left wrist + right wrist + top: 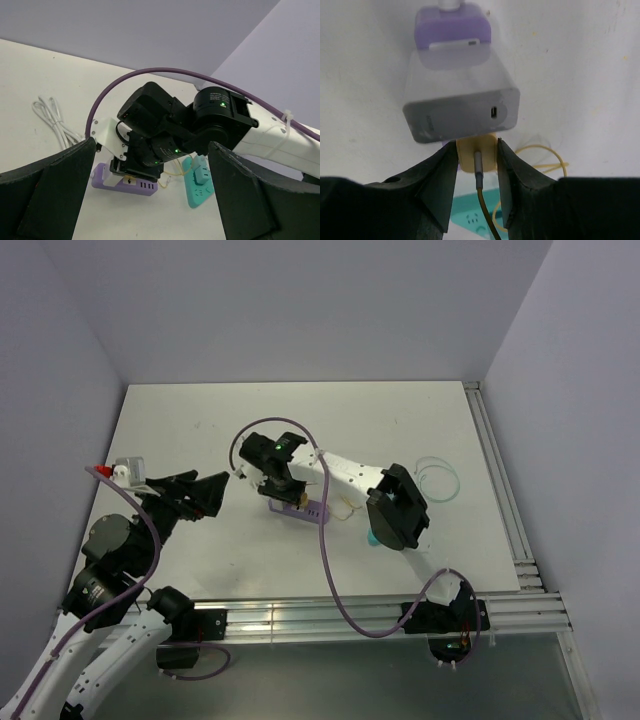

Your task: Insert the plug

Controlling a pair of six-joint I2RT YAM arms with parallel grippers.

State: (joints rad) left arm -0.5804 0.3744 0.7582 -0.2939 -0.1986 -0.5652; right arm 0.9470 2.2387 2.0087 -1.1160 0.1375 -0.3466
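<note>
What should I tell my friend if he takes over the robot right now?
Left pincer: open, empty, off to one side of the strip.
Right pincer: letting go of the plug.
Where: the plug is right at the purple strip; a teal strip lies beside it.
Done: plug grabbed and at the strip.
Left: I can't tell if it is in. Push it home.
</note>
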